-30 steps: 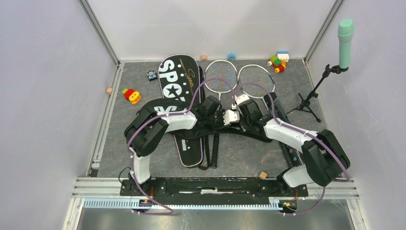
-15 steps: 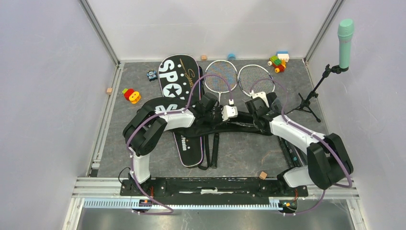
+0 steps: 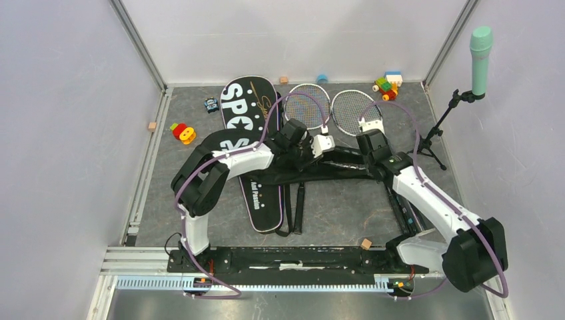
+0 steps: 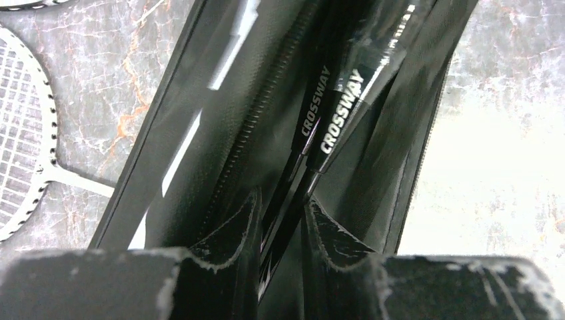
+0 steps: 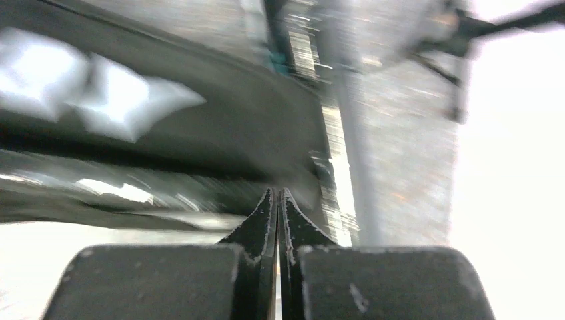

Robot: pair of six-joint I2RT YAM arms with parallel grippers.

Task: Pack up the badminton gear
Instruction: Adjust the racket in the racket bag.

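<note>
Top view: bright, even, diffuse light from above. Only soft shadows under the arms (image 3: 233, 163). Sharp throughout; side posts (image 3: 136, 43) lean outward at the frame edges.
Left wrist: lettering on the racket shafts (image 4: 333, 123) crisp mid-frame. Glare streaks on the black bag (image 4: 213, 80), table (image 4: 506, 173) blown out at right, left fingers (image 4: 230, 233) soft along the bottom.
Right wrist: upper frame smeared with blur, right edge and lower left clipped white. Only the right fingers (image 5: 256, 233) are sharp.

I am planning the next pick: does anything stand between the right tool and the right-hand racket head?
Nothing visible does. From above, the shut right tool is over the right end of the black bag, short of that racket head; the wrist view is too blurred to confirm.
</note>
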